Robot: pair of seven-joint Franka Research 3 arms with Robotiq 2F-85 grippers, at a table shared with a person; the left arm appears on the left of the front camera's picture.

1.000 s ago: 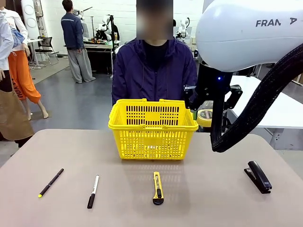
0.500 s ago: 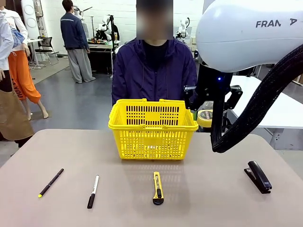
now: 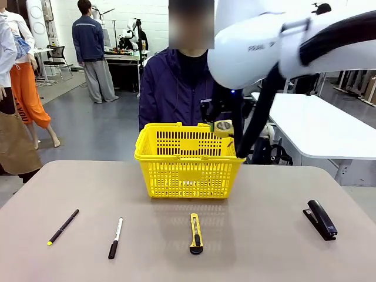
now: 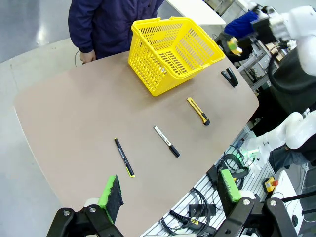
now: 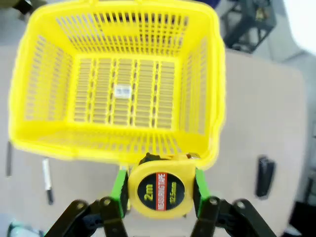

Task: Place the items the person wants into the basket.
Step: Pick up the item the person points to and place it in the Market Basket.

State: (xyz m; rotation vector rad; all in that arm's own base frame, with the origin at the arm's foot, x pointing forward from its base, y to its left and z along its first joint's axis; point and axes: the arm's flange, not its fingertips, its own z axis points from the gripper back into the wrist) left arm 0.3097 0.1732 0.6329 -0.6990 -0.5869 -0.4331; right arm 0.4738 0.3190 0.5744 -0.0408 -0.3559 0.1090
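Right hand (image 5: 158,195), partly masked by its arm (image 3: 264,35), clamps the tape measure (image 5: 159,187) above the basket (image 3: 188,154) rim. Left hand (image 4: 170,186): released. Pen (image 3: 63,227), marker (image 3: 116,237), utility knife (image 3: 196,233) and stapler (image 3: 320,219) lie on the tabletop (image 3: 264,247).

tape measure (image 3: 224,124) in right hand (image 3: 223,128), over basket (image 3: 188,157)
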